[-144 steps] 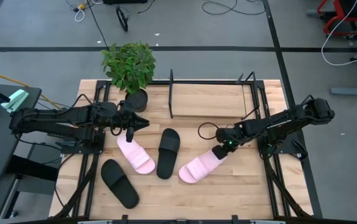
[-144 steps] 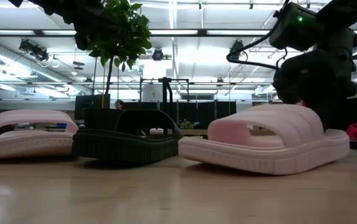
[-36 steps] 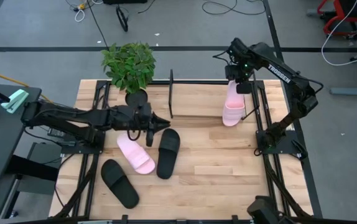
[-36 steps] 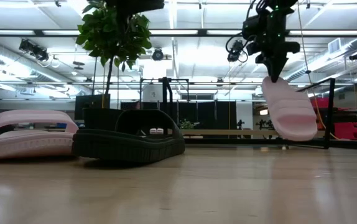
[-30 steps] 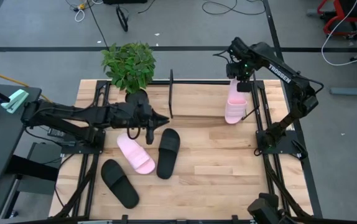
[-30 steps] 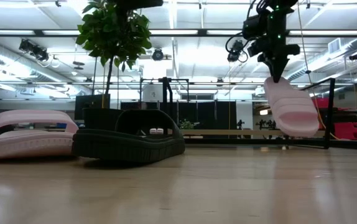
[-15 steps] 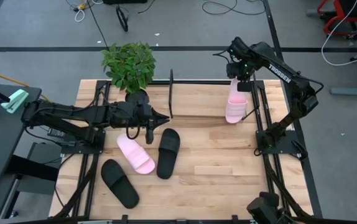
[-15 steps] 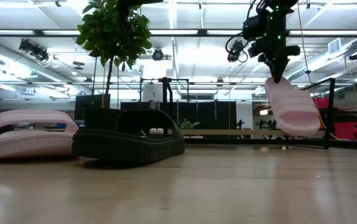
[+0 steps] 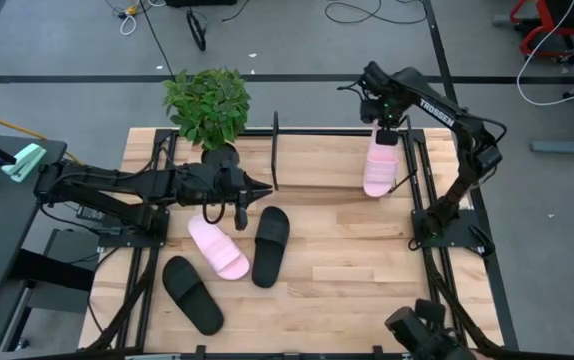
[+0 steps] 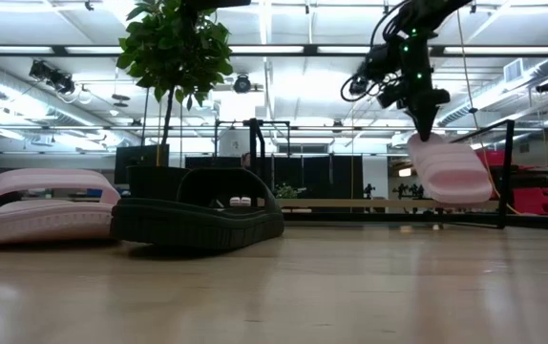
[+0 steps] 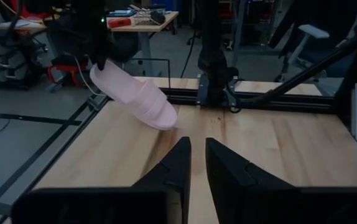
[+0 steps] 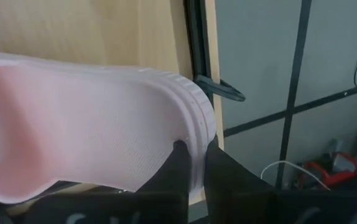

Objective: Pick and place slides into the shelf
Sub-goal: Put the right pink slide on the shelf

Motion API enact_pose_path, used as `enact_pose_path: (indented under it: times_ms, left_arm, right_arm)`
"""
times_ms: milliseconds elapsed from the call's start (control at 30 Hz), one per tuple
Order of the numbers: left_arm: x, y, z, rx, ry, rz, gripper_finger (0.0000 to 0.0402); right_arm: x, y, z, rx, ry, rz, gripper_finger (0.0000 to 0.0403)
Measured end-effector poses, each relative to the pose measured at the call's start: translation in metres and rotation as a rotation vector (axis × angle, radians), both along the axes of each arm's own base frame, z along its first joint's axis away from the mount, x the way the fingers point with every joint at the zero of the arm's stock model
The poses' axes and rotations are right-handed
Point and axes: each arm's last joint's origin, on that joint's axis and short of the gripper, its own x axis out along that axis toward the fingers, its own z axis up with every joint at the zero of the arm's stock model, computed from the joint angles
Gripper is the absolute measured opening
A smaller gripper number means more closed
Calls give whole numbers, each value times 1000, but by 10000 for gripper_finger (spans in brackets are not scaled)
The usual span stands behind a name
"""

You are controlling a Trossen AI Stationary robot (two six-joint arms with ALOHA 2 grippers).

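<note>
My right gripper (image 9: 384, 132) is shut on a light pink slide (image 9: 379, 165) over the right end of the shelf (image 9: 327, 160), a low rack with black end frames and a wooden base. A second pink slide (image 9: 217, 247) and two black slides (image 9: 271, 245) (image 9: 191, 293) lie soles down on the table. My left gripper (image 9: 264, 190) hovers level by the shelf's left end frame, above the slides. Its fingers (image 11: 197, 149) stand a narrow slit apart with nothing between them. My right gripper pinches the rim of the pink slide's sole at its far end (image 12: 194, 138) between its two fingers, which come steeply from above. The slide hangs slanting below them (image 10: 451, 170), its free end toward the table's near side. Whether that end (image 11: 165, 119) touches the shelf base, I cannot tell.
A potted plant (image 9: 207, 105) stands at the table's far left corner, beside the shelf. Black arm mounting frames run along both table sides (image 9: 437, 230). Bare wood lies in front of the shelf at the right (image 9: 367, 260).
My right gripper has risen and moved over the shelf's right end with the pink slide. The slide has tipped steeper, its held end higher than before, its free end now over the shelf base.
</note>
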Motion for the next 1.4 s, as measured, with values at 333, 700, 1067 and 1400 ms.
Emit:
enact_pose_path:
  times_ms: [333, 700, 1067, 1400]
  left_arm:
    - [0, 0, 0, 29, 6, 2, 49]
    - [0, 3, 0, 49, 11, 9, 47]
    - [0, 3, 0, 52, 12, 8, 42]
    - [0, 3, 0, 46, 11, 10, 40]
  right_arm:
    - [13, -18, -25, -4, 14, -47, 23]
    - [20, -31, -51, 57, 33, -57, 23]
    - [15, -42, -60, 66, 21, -81, 25]
    - [8, -48, -60, 72, -3, -104, 29]
